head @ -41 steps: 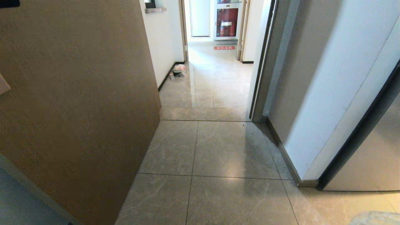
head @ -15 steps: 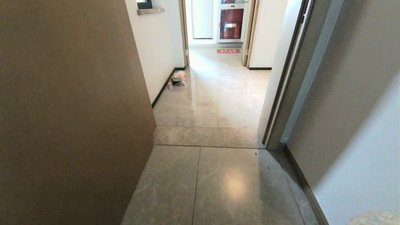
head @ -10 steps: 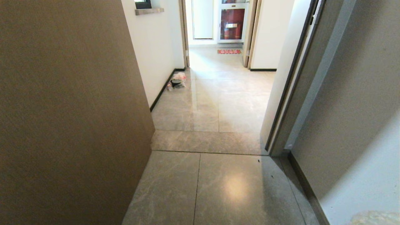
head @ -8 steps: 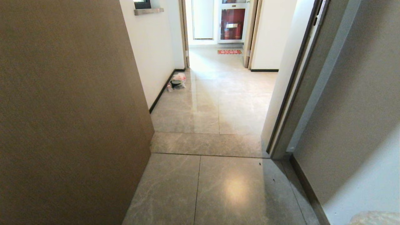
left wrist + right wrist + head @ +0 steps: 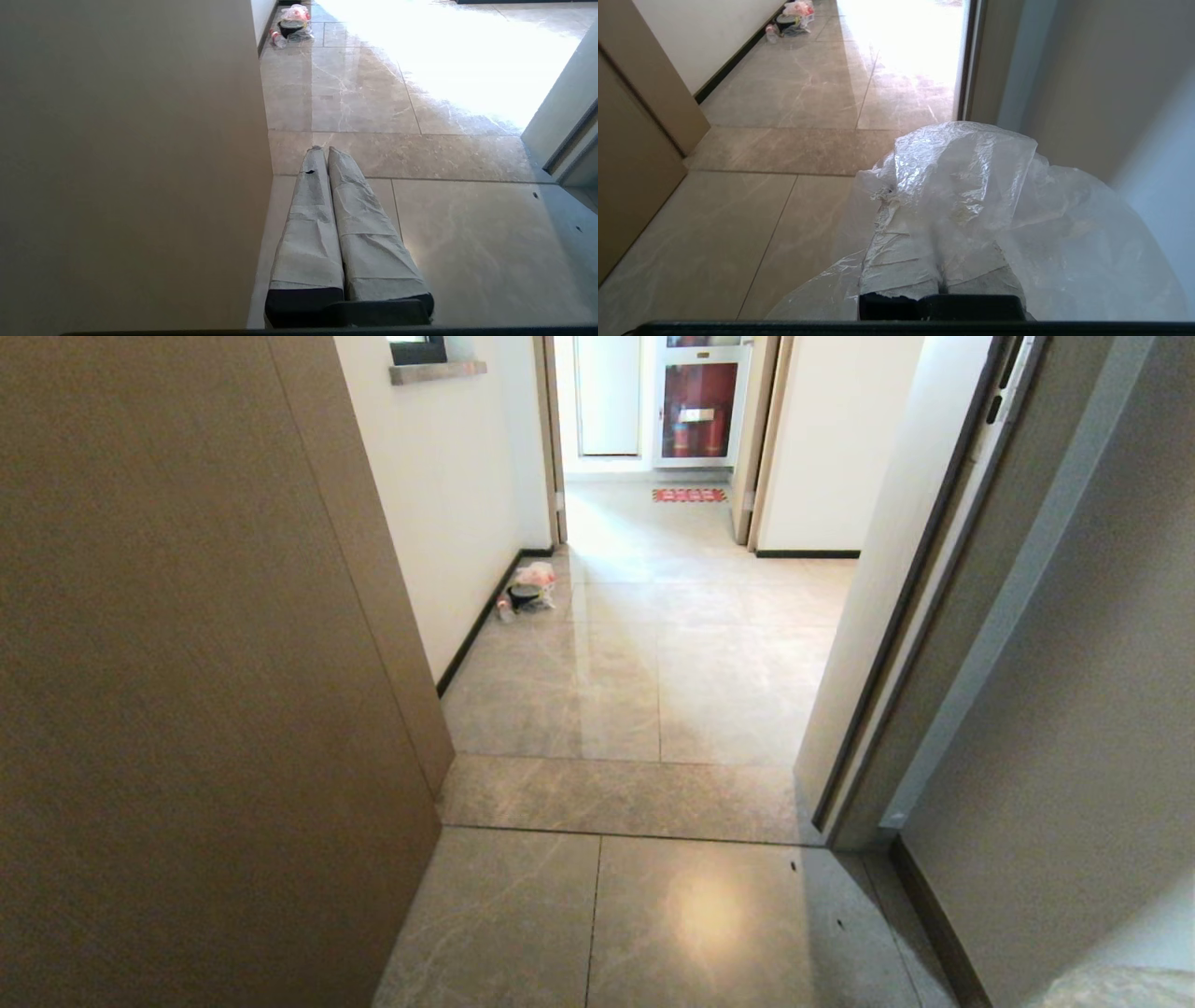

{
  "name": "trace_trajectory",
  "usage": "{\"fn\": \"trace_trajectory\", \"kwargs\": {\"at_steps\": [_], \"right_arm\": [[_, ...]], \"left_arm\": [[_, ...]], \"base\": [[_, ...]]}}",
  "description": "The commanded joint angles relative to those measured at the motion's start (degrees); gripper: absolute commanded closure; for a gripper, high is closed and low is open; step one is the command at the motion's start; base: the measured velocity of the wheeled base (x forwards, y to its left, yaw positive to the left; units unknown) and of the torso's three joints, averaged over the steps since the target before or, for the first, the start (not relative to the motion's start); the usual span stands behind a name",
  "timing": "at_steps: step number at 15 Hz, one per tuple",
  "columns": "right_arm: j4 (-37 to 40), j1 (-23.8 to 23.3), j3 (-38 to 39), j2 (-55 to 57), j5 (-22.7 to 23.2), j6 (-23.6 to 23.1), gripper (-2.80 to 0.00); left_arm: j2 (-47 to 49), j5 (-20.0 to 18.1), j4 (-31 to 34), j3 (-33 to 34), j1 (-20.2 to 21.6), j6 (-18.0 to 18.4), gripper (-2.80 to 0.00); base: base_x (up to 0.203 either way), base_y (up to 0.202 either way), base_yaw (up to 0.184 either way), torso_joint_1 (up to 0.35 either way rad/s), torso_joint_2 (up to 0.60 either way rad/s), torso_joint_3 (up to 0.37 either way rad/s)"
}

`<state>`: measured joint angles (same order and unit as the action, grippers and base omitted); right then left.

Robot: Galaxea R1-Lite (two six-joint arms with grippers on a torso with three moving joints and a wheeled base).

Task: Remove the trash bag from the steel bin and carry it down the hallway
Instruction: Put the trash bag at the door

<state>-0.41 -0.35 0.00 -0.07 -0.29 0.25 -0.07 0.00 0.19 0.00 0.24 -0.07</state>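
Right gripper (image 5: pixel 941 261): its taped fingers are pressing together on a fold of the trash bag (image 5: pixel 971 186), carrying it out in front of the robot.
Trash bag: the clear film is draping over and around the right fingers and showing only as a pale patch at the lower right corner of the head view (image 5: pixel 1116 989); its contents are hidden.
Left gripper (image 5: pixel 324 154): its fingers are lying closed against each other, gripping nothing, beside the brown panel (image 5: pixel 131 154).
Key relation: the bag is hanging on the right arm, and the hallway (image 5: pixel 653 644) is lying straight ahead through the doorway, running away from the robot.
Steel bin: not in view.
Floor: glossy marbled tiles are catching glare.
Room: a small bag of litter (image 5: pixel 530 590) is sitting against the left wall; the door frame (image 5: pixel 924 588) is standing close on the right.
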Motion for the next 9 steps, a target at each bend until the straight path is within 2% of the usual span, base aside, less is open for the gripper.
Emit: {"fn": "trace_trajectory", "kwargs": {"at_steps": [1, 9], "right_arm": [[0.0, 0.0, 0.2, 0.0, 0.0, 0.0, 0.00], [0.0, 0.0, 0.1, 0.0, 0.0, 0.0, 0.00]], "left_arm": [[0.1, 0.0, 0.0, 0.1, 0.0, 0.0, 0.00], [0.1, 0.0, 0.0, 0.2, 0.0, 0.0, 0.00]], "base": [[0.193, 0.000, 0.002, 0.002, 0.01, -0.002], [0.193, 0.000, 0.001, 0.004, 0.00, 0.002]]}}
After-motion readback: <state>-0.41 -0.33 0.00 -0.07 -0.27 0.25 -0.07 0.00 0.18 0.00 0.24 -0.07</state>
